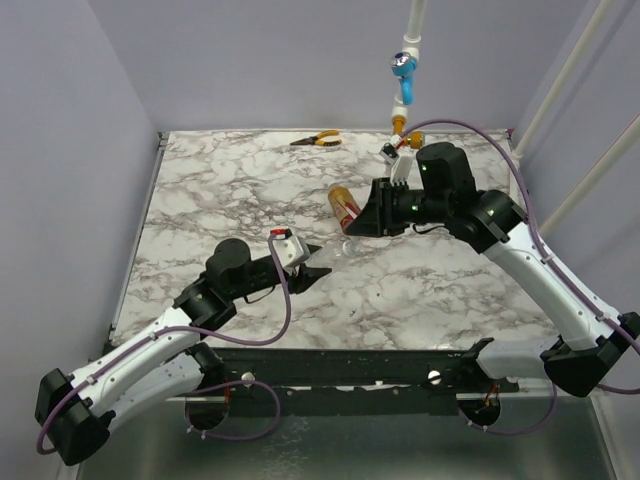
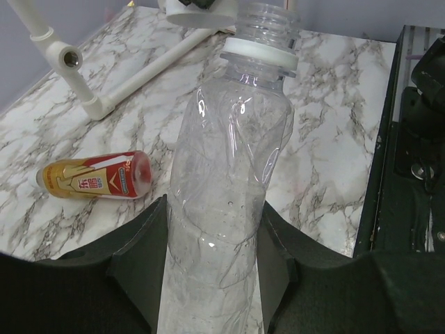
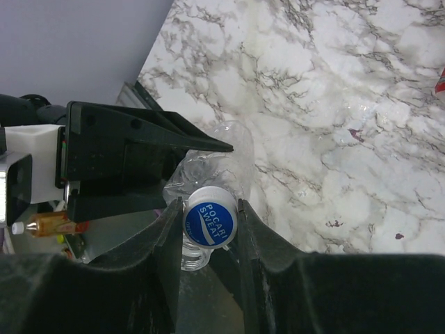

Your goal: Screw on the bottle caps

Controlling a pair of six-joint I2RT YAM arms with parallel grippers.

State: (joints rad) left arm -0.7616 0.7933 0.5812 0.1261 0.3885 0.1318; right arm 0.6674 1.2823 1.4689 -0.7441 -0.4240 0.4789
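Cap (image 3: 210, 224) "POCARI SWEAT" in R fingers (image 3: 167, 257); L fingers (image 2: 139, 271) grip bottle (image 2: 222, 174).

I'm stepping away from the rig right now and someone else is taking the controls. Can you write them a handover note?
The left gripper is shut on the clear bottle, clamping its lower body. The neck is open and the threads are bare.
The right gripper is shut on the blue cap, close to that bottle but not threaded on.
The red-label bottle lies on its side on the table, apart from both grippers. Whether it is capped cannot be told.
Done: bottle and cap both gripped.
Left: seat the cap on the neck, screw it on, then check the red-label bottle.
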